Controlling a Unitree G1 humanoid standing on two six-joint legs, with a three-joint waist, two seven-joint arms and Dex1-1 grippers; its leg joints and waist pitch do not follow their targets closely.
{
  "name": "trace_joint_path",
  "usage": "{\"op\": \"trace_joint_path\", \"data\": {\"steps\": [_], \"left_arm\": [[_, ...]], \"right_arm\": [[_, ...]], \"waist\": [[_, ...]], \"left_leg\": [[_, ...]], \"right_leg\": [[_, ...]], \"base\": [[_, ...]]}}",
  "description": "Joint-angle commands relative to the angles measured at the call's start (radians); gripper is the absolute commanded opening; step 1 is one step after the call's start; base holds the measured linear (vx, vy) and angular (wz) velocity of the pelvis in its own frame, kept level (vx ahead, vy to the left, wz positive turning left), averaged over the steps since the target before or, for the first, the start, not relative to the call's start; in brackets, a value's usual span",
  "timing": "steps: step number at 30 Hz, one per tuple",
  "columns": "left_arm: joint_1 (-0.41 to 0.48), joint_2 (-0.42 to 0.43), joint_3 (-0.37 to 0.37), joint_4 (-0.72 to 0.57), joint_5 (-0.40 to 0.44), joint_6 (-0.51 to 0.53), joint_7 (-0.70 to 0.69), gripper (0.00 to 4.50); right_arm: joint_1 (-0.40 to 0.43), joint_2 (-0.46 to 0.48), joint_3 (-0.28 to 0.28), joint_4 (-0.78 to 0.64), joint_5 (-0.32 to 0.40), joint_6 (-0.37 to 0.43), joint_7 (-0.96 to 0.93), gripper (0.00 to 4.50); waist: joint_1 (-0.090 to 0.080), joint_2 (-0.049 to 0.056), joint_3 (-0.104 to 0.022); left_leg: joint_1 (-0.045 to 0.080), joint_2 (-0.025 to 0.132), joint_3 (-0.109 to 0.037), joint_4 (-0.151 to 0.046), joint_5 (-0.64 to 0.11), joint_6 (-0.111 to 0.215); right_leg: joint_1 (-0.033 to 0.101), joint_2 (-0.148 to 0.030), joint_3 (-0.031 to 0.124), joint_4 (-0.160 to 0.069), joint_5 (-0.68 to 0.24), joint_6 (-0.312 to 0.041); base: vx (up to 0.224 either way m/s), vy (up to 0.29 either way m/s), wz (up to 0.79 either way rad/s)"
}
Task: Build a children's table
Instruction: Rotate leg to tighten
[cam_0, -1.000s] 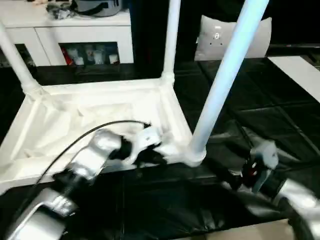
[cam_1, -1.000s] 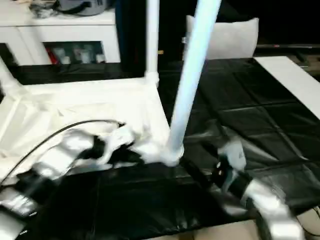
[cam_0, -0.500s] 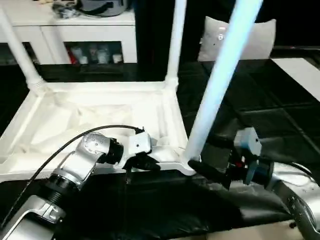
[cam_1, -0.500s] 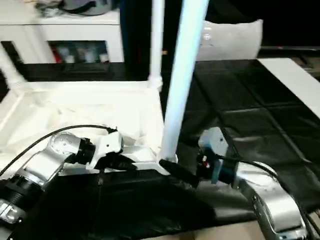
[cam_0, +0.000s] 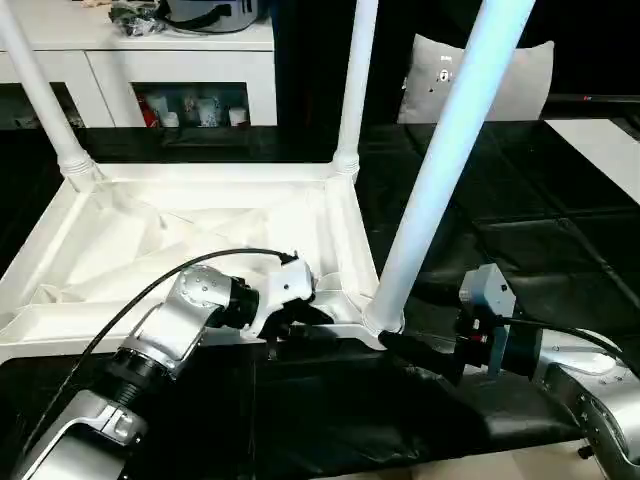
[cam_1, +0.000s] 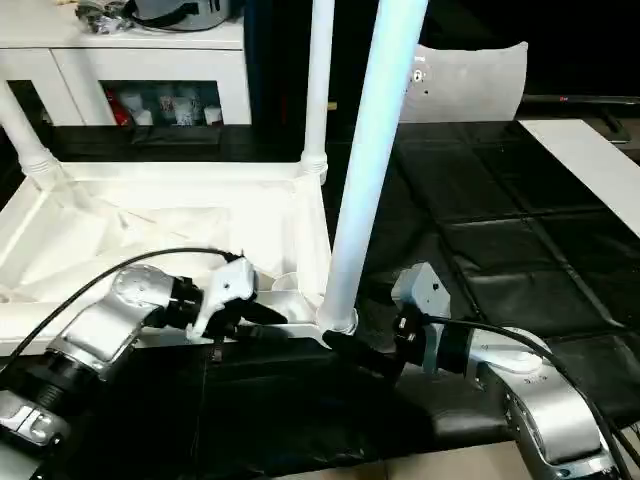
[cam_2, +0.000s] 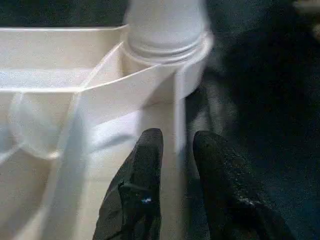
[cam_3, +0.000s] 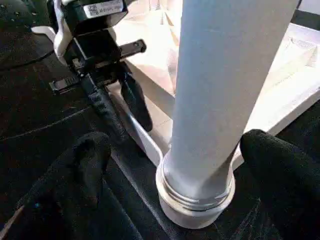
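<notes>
Light falls from above and is fairly bright, so the white tabletop (cam_0: 190, 235) blows out along its far rim and its ribs lose detail. The nearest leg (cam_0: 440, 170) takes a pale blue cast up its length. The black mat (cam_0: 520, 250) under everything stays dark, with soft sheen along its creases. The silver forearms carry small highlights. Both head views are sharp. The left wrist view is soft and hazy, its socket (cam_2: 167, 47) out of focus. The right wrist view is clearer, though the near black fingers (cam_3: 87, 160) blur.
</notes>
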Motion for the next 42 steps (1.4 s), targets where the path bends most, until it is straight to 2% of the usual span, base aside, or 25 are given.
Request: {"op": "trace_joint_path", "data": {"steps": [1, 3, 5, 8, 12, 13, 16, 19, 23, 25, 28, 30, 32, 35, 37, 39, 42], "left_arm": [[-0.015, 0.001, -0.004, 0.032, 0.023, -0.009, 0.013, 1.21], [-0.016, -0.004, 0.005, 0.042, 0.016, -0.021, 0.010, 0.86], [-0.015, -0.015, 0.018, 0.047, -0.002, -0.029, -0.001, 0.85], [-0.011, -0.021, 0.025, 0.047, -0.021, -0.024, -0.023, 0.51], [-0.008, -0.016, 0.008, 0.061, -0.016, -0.039, -0.045, 0.39], [-0.007, -0.018, 0.009, 0.063, -0.022, -0.037, -0.055, 0.17], [-0.006, -0.020, 0.008, 0.066, -0.025, -0.041, -0.073, 0.07], [-0.012, 0.002, -0.031, 0.083, 0.015, -0.093, -0.114, 0.02], [-0.022, 0.013, -0.058, 0.093, 0.035, -0.127, -0.160, 0.02], [-0.029, 0.017, -0.069, 0.096, 0.039, -0.145, -0.187, 0.00], [-0.054, 0.035, -0.093, 0.101, 0.055, -0.186, -0.244, 0.00], [-0.062, 0.039, -0.097, 0.101, 0.057, -0.195, -0.259, 0.00], [-0.069, 0.042, -0.099, 0.102, 0.054, -0.201, -0.274, 0.00], [-0.076, 0.043, -0.099, 0.103, 0.054, -0.208, -0.289, 0.00], [-0.083, 0.048, -0.100, 0.107, 0.050, -0.216, -0.304, 0.00], [-0.084, 0.049, -0.100, 0.110, 0.051, -0.219, -0.309, 0.00], [-0.084, 0.051, -0.101, 0.111, 0.056, -0.222, -0.318, 0.00]], "right_arm": [[0.010, -0.004, -0.004, -0.002, -0.012, -0.007, 0.001, 4.50], [0.012, -0.005, -0.006, 0.000, -0.012, -0.010, 0.002, 4.50], [0.014, -0.006, -0.009, 0.002, -0.009, -0.014, 0.004, 4.50], [0.015, -0.007, -0.012, 0.006, -0.006, -0.018, 0.007, 4.50], [0.018, -0.011, -0.014, 0.019, -0.005, -0.031, 0.016, 4.50], [0.016, -0.012, -0.014, 0.025, -0.005, -0.033, 0.019, 4.50], [0.009, -0.013, -0.015, 0.038, -0.007, -0.038, 0.023, 4.50], [-0.033, -0.008, -0.014, 0.096, -0.019, -0.066, 0.035, 4.50], [-0.066, -0.002, -0.009, 0.146, -0.009, -0.088, 0.074, 4.50], [-0.080, -0.006, 0.003, 0.160, 0.009, -0.087, 0.120, 4.22], [-0.116, -0.019, 0.041, 0.194, 0.032, -0.087, 0.231, 4.22], [-0.128, -0.024, 0.058, 0.204, 0.032, -0.082, 0.260, 3.83], [-0.139, -0.029, 0.074, 0.214, 0.031, -0.078, 0.285, 3.79], [-0.157, -0.028, 0.091, 0.234, 0.021, -0.082, 0.315, 3.39], [-0.182, -0.024, 0.112, 0.263, 0.011, -0.084, 0.355, 3.34], [-0.191, -0.022, 0.115, 0.276, 0.008, -0.087, 0.363, 3.03], [-0.211, -0.015, 0.120, 0.306, -0.001, -0.095, 0.369, 2.91]], "waist": [[0.001, -0.001, -0.057], [0.001, -0.003, -0.057], [0.001, -0.003, -0.056], [0.002, -0.003, -0.055], [0.001, -0.005, -0.056], [0.001, -0.004, -0.057], [0.001, -0.004, -0.058], [0.000, -0.007, -0.058], [-0.001, -0.007, -0.057], [0.002, -0.005, -0.059], [0.009, -0.004, -0.059], [0.010, -0.003, -0.058], [0.014, -0.003, -0.058], [0.021, -0.002, -0.060], [0.021, -0.005, -0.059], [0.022, -0.004, -0.060], [0.025, -0.004, -0.060]], "left_leg": [[0.041, 0.073, -0.026, -0.075, -0.229, 0.040], [0.040, 0.072, -0.026, -0.076, -0.231, 0.040], [0.040, 0.073, -0.025, -0.075, -0.234, 0.041], [0.042, 0.073, -0.024, -0.076, -0.251, 0.034], [0.039, 0.073, -0.024, -0.075, -0.236, 0.041], [0.039, 0.073, -0.024, -0.075, -0.231, 0.044], [0.039, 0.072, -0.023, -0.072, -0.219, 0.053], [0.038, 0.071, -0.022, -0.070, -0.209, 0.065], [0.039, 0.073, -0.021, -0.071, -0.216, 0.060], [0.042, 0.074, -0.021, -0.069, -0.215, 0.064], [0.043, 0.076, -0.021, -0.071, -0.215, 0.065], [0.042, 0.075, -0.020, -0.072, -0.219, 0.063], [0.045, 0.077, -0.019, -0.072, -0.226, 0.057], [0.046, 0.077, -0.018, -0.073, -0.227, 0.049], [0.044, 0.076, -0.017, -0.072, -0.222, 0.050], [0.044, 0.076, -0.016, -0.071, -0.218, 0.050], [0.044, 0.077, -0.015, -0.071, -0.217, 0.048]], "right_leg": [[0.011, -0.054, 0.020, -0.068, 0.011, -0.260], [0.011, -0.054, 0.020, -0.069, 0.010, -0.262], [0.010, -0.055, 0.020, -0.070, 0.005, -0.264], [0.008, -0.057, 0.021, -0.072, -0.026, -0.266], [0.009, -0.056, 0.021, -0.071, -0.009, -0.262], [0.009, -0.057, 0.021, -0.070, -0.002, -0.263], [0.010, -0.055, 0.020, -0.068, 0.021, -0.270], [0.010, -0.056, 0.020, -0.068, 0.021, -0.276], [0.010, -0.056, 0.020, -0.068, 0.005, -0.278], [0.010, -0.056, 0.019, -0.067, 0.014, -0.283], [0.010, -0.056, 0.018, -0.064, 0.025, -0.288], [0.009, -0.055, 0.018, -0.063, 0.023, -0.289], [0.008, -0.056, 0.018, -0.064, 0.015, -0.293], [0.008, -0.057, 0.017, -0.061, 0.020, -0.294], [0.008, -0.057, 0.017, -0.060, 0.023, -0.297], [0.007, -0.057, 0.017, -0.059, 0.023, -0.301], [0.007, -0.058, 0.017, -0.059, 0.025, -0.302]], "base": [[0.000, 0.000, 0.00], [0.000, 0.000, 0.00], [0.000, 0.000, 0.00], [0.000, 0.000, 0.00], [0.000, 0.000, 0.00], [0.000, 0.000, 0.00], [0.000, 0.000, 0.00], [0.000, 0.000, 0.00], [0.000, 0.000, 0.00], [0.000, 0.000, 0.00], [0.000, 0.000, 0.00], [0.000, 0.000, 0.00], [0.000, 0.000, 0.00], [0.000, 0.000, 0.00], [0.000, 0.000, 0.00], [0.000, 0.000, 0.00], [0.000, 0.000, 0.00]]}}
